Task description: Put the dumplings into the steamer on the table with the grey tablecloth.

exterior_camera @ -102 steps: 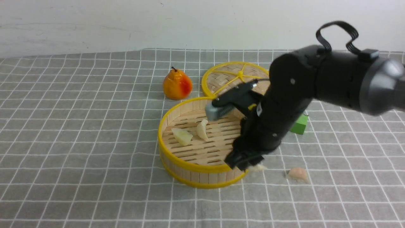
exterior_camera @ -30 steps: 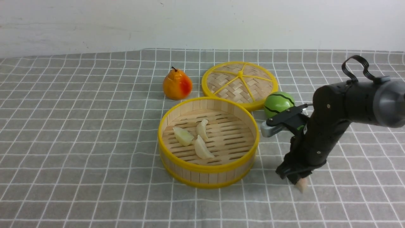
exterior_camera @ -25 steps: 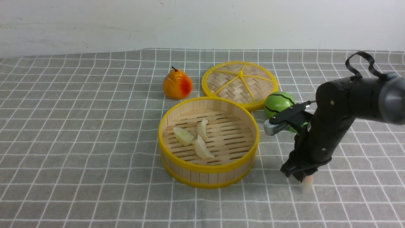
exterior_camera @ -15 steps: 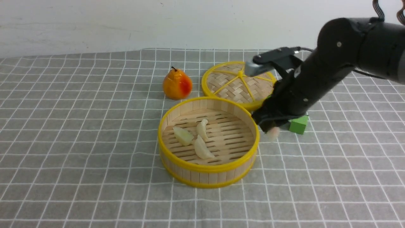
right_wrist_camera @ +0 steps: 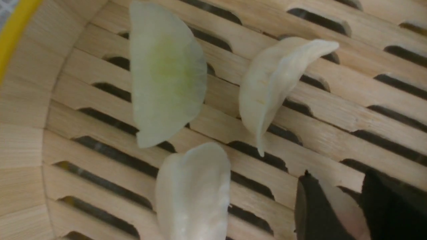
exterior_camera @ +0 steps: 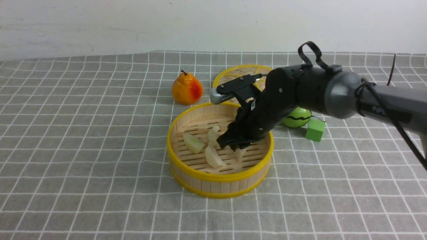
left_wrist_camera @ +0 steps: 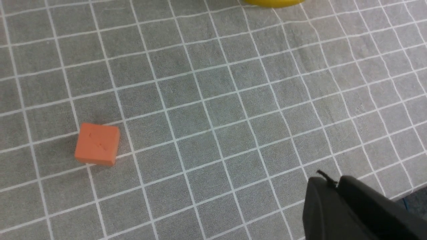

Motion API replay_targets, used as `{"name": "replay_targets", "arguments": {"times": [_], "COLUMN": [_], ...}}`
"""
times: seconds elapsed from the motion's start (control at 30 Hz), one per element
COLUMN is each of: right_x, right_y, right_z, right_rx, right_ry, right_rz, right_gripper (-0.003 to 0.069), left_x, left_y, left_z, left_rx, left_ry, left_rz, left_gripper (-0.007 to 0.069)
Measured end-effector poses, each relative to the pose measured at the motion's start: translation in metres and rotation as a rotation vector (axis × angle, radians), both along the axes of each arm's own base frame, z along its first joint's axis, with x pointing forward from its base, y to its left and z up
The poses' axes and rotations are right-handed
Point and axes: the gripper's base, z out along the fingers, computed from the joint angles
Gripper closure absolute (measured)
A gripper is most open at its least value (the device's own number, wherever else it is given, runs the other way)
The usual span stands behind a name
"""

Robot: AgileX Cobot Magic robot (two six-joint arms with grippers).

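The steamer [exterior_camera: 220, 176] stands mid-table on the grey tablecloth [exterior_camera: 100, 133]. Three dumplings [exterior_camera: 192, 143] [exterior_camera: 212, 136] [exterior_camera: 213, 157] lie on its slatted floor. My right gripper [exterior_camera: 235, 146] reaches down inside it. A pinkish dumpling [exterior_camera: 240, 154] pokes out below the fingertips onto the slats. In the right wrist view this dumpling [right_wrist_camera: 343, 206] leans on one finger of my right gripper [right_wrist_camera: 337, 180], open, with a dark gap on the other side. Three dumplings [right_wrist_camera: 166, 73] [right_wrist_camera: 273, 80] [right_wrist_camera: 193, 190] lie beyond. My left gripper [left_wrist_camera: 328, 180] hovers shut and empty over the cloth.
A pear [exterior_camera: 186, 90] and a flat woven lid [exterior_camera: 240, 71] sit behind the steamer. To its right, by my right arm, are a green striped ball [exterior_camera: 297, 118] and a green cube [exterior_camera: 315, 130]. An orange cube [left_wrist_camera: 96, 148] lies on the cloth near the left gripper.
My right gripper lifted the pinkish dumpling off the cloth to the right of the steamer, swung left over the rim and lowered it inside. Its fingers are now opening.
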Motion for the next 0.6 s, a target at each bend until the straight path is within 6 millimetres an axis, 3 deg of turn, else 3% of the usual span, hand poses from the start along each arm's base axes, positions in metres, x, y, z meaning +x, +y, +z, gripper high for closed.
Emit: {"name": "replay_targets", "arguments": {"times": [0.07,0.1,0.17,0.2,0.3,0.4,0.47,0.5,0.53,0.6], "right_x": [0.0,0.001,0.001,0.001,-0.006,-0.019,-0.033,-0.035,-0.045,-0.062], "right_y": [0.0,0.0,0.0,0.0,-0.002,-0.009,-0.016,-0.017,-0.022,-0.03], "right_z": [0.0,0.003,0.009,0.01,0.035,0.074,0.111,0.114,0.134,0.154], "right_rx": [0.0,0.004,0.008,0.008,0.016,0.035,0.059,0.062,0.083,0.114], "right_ry": [-0.003,-0.013,-0.015,-0.013,-0.022,-0.064,-0.116,-0.121,-0.156,-0.189], "right_rz": [0.0,0.0,0.0,0.001,0.01,0.02,0.027,0.027,0.027,0.024], "right_gripper": [0.0343,0.0259,0.0188,0.0188,0.0155,0.0212,0.0306,0.0316,0.0384,0.0468], "left_x": [0.0,0.001,0.001,0.001,-0.002,-0.006,-0.011,-0.011,-0.013,-0.015], "left_y": [0.0,0.0,0.0,0.0,0.001,0.004,0.007,0.007,0.009,0.01], "left_z": [0.0,0.001,0.002,0.002,-0.005,-0.019,-0.035,-0.037,-0.046,-0.053], "left_rx": [-0.001,-0.001,0.003,0.004,0.015,0.008,-0.016,-0.023,-0.047,-0.081], "left_ry": [-0.002,-0.012,-0.039,-0.04,-0.121,-0.202,-0.273,-0.285,-0.333,-0.396], "left_rz": [0.0,-0.001,-0.015,-0.017,-0.055,-0.074,-0.072,-0.07,-0.063,-0.051], "left_gripper": [0.0575,0.0575,0.0575,0.0575,0.0571,0.0568,0.0568,0.0567,0.0566,0.0565]}}
